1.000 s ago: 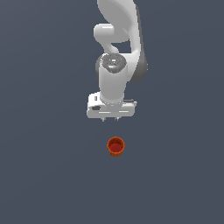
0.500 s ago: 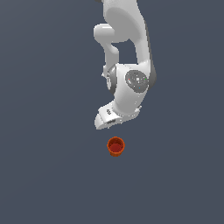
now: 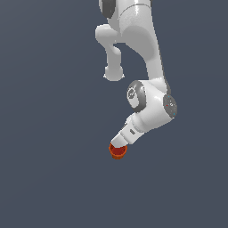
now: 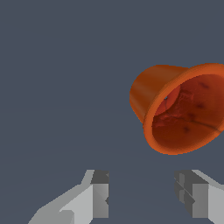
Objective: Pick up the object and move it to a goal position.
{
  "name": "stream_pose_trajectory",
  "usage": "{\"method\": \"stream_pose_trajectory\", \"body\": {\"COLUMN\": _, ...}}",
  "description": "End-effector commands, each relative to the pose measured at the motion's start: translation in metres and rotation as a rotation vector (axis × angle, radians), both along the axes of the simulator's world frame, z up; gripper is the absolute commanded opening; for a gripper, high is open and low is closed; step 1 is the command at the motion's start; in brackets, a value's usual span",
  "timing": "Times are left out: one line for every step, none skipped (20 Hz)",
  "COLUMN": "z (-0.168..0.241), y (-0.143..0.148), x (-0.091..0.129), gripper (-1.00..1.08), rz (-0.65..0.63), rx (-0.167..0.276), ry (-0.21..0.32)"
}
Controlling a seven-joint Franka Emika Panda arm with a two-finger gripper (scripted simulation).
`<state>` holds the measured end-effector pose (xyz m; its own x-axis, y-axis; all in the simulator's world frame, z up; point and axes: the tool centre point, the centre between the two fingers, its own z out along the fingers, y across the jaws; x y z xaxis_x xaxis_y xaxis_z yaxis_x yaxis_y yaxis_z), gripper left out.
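Note:
The object is a small orange-red round cup point(image 3: 118, 151) with a darker red inside, resting on the dark grey floor. In the exterior view my white gripper point(image 3: 117, 143) is tilted, and its tip sits right at the cup's upper edge. In the wrist view the cup point(image 4: 179, 109) appears large, with its open mouth turned toward the camera. It lies beyond the fingertips and off to one side, not between them. The gripper point(image 4: 142, 179) is open, and both fingers point(image 4: 99, 192) are spread wide with nothing between them.
A plain dark grey floor point(image 3: 49, 178) fills the scene. The white arm's elbow and wrist joints point(image 3: 153, 109) hang above the cup, toward the exterior view's right. No other objects are in view.
The arm has swung down and tilted, bringing the gripper from well above the cup to its upper edge. The cup has not moved.

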<state>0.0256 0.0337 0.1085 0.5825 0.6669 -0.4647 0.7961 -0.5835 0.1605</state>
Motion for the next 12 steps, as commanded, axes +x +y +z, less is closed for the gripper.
{"method": "stream_pose_trajectory", "body": {"z": -0.006, "y": 0.004, "x": 0.005, "gripper": 0.28, "rz": 0.104, "rx": -0.060, "ry": 0.054}}
{"method": "stream_pose_trajectory", "body": {"z": -0.008, "y": 0.006, "x": 0.007, "gripper": 0.28, "rz": 0.139, "rx": -0.082, "ry": 0.074}}
{"method": "stream_pose_trajectory", "body": {"z": -0.010, "y": 0.008, "x": 0.009, "gripper": 0.28, "rz": 0.173, "rx": -0.102, "ry": 0.093}}
{"method": "stream_pose_trajectory", "body": {"z": -0.011, "y": 0.009, "x": 0.011, "gripper": 0.28, "rz": 0.203, "rx": -0.122, "ry": 0.110}}
{"method": "stream_pose_trajectory", "body": {"z": -0.013, "y": 0.011, "x": 0.013, "gripper": 0.28, "rz": 0.232, "rx": -0.141, "ry": 0.126}}
{"method": "stream_pose_trajectory", "body": {"z": -0.014, "y": 0.012, "x": 0.014, "gripper": 0.28, "rz": 0.258, "rx": -0.159, "ry": 0.142}}
{"method": "stream_pose_trajectory", "body": {"z": -0.015, "y": 0.013, "x": 0.016, "gripper": 0.28, "rz": 0.281, "rx": -0.176, "ry": 0.156}}
{"method": "stream_pose_trajectory", "body": {"z": -0.016, "y": 0.015, "x": 0.017, "gripper": 0.28, "rz": 0.303, "rx": -0.191, "ry": 0.169}}
{"method": "stream_pose_trajectory", "body": {"z": -0.016, "y": 0.016, "x": 0.018, "gripper": 0.28, "rz": 0.322, "rx": -0.205, "ry": 0.181}}
{"method": "stream_pose_trajectory", "body": {"z": -0.017, "y": 0.017, "x": 0.020, "gripper": 0.28, "rz": 0.339, "rx": -0.218, "ry": 0.192}}
{"method": "stream_pose_trajectory", "body": {"z": -0.018, "y": 0.018, "x": 0.021, "gripper": 0.28, "rz": 0.355, "rx": -0.230, "ry": 0.202}}
{"method": "stream_pose_trajectory", "body": {"z": -0.018, "y": 0.019, "x": 0.021, "gripper": 0.28, "rz": 0.368, "rx": -0.240, "ry": 0.210}}
